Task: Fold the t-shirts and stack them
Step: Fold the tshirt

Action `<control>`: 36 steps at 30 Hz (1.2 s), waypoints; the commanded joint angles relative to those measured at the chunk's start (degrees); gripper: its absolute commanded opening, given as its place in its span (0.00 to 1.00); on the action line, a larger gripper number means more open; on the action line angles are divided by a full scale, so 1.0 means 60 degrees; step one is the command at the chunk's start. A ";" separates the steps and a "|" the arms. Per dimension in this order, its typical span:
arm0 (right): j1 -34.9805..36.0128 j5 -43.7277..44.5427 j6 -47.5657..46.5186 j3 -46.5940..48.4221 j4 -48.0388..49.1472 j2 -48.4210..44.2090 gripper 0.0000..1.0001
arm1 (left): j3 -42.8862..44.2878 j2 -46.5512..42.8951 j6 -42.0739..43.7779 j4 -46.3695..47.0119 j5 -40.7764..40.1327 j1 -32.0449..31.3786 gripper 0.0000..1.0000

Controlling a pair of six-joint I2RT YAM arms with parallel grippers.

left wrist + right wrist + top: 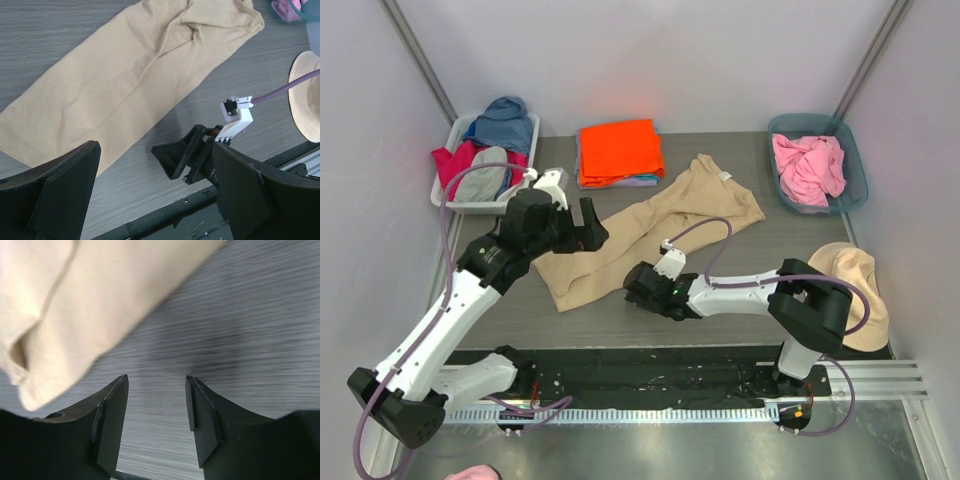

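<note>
Top view: my half-open, empty right gripper [631, 284] sits just beside the near edge of the slanted tan shirt [655, 215]; my left gripper [582, 230] hangs wide open over it.

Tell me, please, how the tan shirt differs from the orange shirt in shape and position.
The tan shirt lies long and loose, with wrinkles; the orange shirt is folded into a neat rectangle. The tan shirt runs slantwise across the middle of the table; the orange shirt sits squarely near the far edge. Both are plain-coloured and lie flat.
</note>
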 commanded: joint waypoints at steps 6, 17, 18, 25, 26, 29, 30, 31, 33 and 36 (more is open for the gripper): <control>0.0515 0.1837 0.1791 0.1474 0.0644 0.1329 0.56 | -0.0055 -0.0861 0.0377 -0.0921 -0.0568 0.0018 1.00; 0.0515 0.1705 0.2408 0.1782 0.0761 0.2385 0.56 | 0.0018 -0.1037 0.0700 -0.1434 -0.0760 0.0018 1.00; 0.0501 0.1676 0.2451 0.1811 0.0761 0.2429 0.56 | 0.0018 -0.1023 0.0729 -0.1463 -0.0760 0.0018 1.00; 0.0515 0.1602 0.2598 0.1519 0.0834 0.2474 0.01 | 0.0004 -0.0906 0.0744 -0.1580 -0.0921 0.0018 1.00; 0.0515 0.1617 0.2613 0.1286 0.0834 0.2387 0.01 | -0.0011 -0.0905 0.0744 -0.1610 -0.1023 0.0018 1.00; 0.0515 0.1661 0.2744 0.0453 0.0558 0.1641 0.01 | -0.0171 -0.0832 0.0729 -0.1683 -0.1170 0.0018 1.00; 0.0501 0.1719 0.2817 0.0202 0.0411 0.1059 0.01 | -0.0230 -0.0789 0.0715 -0.1698 -0.1243 0.0018 1.00; 0.0500 0.1778 0.2803 -0.0061 0.0293 0.0748 0.01 | -0.0303 -0.0716 0.0714 -0.1698 -0.1244 0.0018 1.00; 0.0486 0.1865 0.2847 -0.0794 -0.0248 -0.0302 0.01 | -0.0552 -0.0584 0.0700 -0.1683 -0.1128 0.0018 1.00; 0.0427 0.2041 0.2731 -0.1615 -0.1141 -0.1390 0.01 | -0.1123 -0.0364 0.0510 -0.1318 -0.0573 0.0004 1.00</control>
